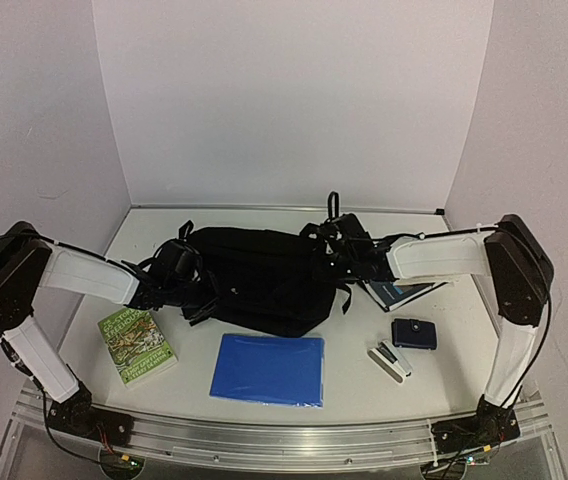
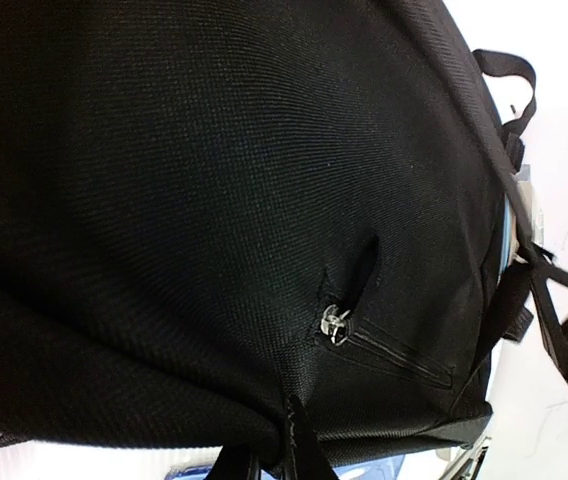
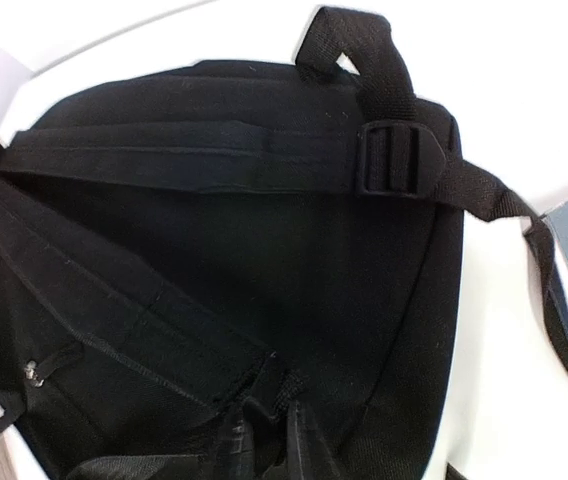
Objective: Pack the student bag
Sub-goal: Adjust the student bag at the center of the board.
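seeing the student bag (image 1: 264,275) lying flat mid-bench, black, straps side up, top loop toward the back wall. left gripper (image 2: 276,452) is at the bag's left edge, jaws nearly together, pinching a pucker of the bag's fabric just below a small zip pull (image 2: 336,322). right gripper (image 3: 264,440) is at the bag's right side near the top, jaws close, a fold of bag fabric caught between them. strap buckle (image 3: 399,160) sits across the upper back panel in the right wrist view. on the bench (image 1: 364,400), nearer the arm bases than the bag: green book (image 1: 136,345) at left, blue folder (image 1: 269,369) just beside the bag's near edge, white-and-black stapler (image 1: 394,361) and dark blue pouch (image 1: 414,333) at right, close together but apart. a blue-and-white book (image 1: 401,293) lies partly under the right arm, touching the bag's right strap.
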Controlling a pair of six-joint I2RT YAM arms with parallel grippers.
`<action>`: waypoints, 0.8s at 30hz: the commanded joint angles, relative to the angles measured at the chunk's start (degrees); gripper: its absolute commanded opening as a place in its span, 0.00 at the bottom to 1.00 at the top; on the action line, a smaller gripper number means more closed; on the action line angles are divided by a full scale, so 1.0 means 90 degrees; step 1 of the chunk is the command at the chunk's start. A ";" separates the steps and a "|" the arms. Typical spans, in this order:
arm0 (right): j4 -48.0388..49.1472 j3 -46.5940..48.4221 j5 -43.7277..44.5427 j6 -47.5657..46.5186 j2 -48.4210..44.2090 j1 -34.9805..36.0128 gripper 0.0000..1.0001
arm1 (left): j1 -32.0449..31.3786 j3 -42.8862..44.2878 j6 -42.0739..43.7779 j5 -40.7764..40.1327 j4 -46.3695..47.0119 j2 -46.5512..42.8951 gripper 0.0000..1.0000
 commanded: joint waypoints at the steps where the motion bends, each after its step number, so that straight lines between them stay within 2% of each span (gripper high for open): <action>1: -0.0034 0.0139 0.0534 -0.0153 0.0041 -0.0315 0.47 | -0.0200 0.0003 -0.0056 -0.0134 -0.0529 0.0149 0.11; 5: -0.0216 -0.0206 0.0714 -0.0072 -0.0435 -0.0387 0.71 | -0.0270 -0.0059 -0.0294 -0.0142 -0.0492 0.0137 0.24; 8: -0.0372 -0.0353 0.0527 -0.0034 -0.1061 -0.0385 0.77 | -0.0273 -0.0168 -0.0316 -0.0222 -0.0580 -0.0206 0.35; 11: -0.0396 -0.0391 -0.0196 0.0083 -0.1589 -0.0369 0.79 | -0.0259 -0.0258 -0.0242 -0.0387 -0.0875 -0.0681 0.50; 15: -0.0353 -0.0120 -0.1147 0.0351 -0.1674 -0.0078 0.78 | -0.0039 -0.0368 -0.0115 -0.0383 -0.1079 -0.1291 0.64; 19: 0.0113 0.0156 -0.1836 0.0941 -0.1271 0.0344 0.75 | 0.0346 -0.0595 -0.0136 -0.0272 -0.0895 -0.1700 0.73; 24: 0.1495 0.0122 -0.2595 0.2008 -0.0527 0.0546 0.67 | 0.0553 -0.0632 -0.0107 -0.0220 -0.0726 -0.1736 0.77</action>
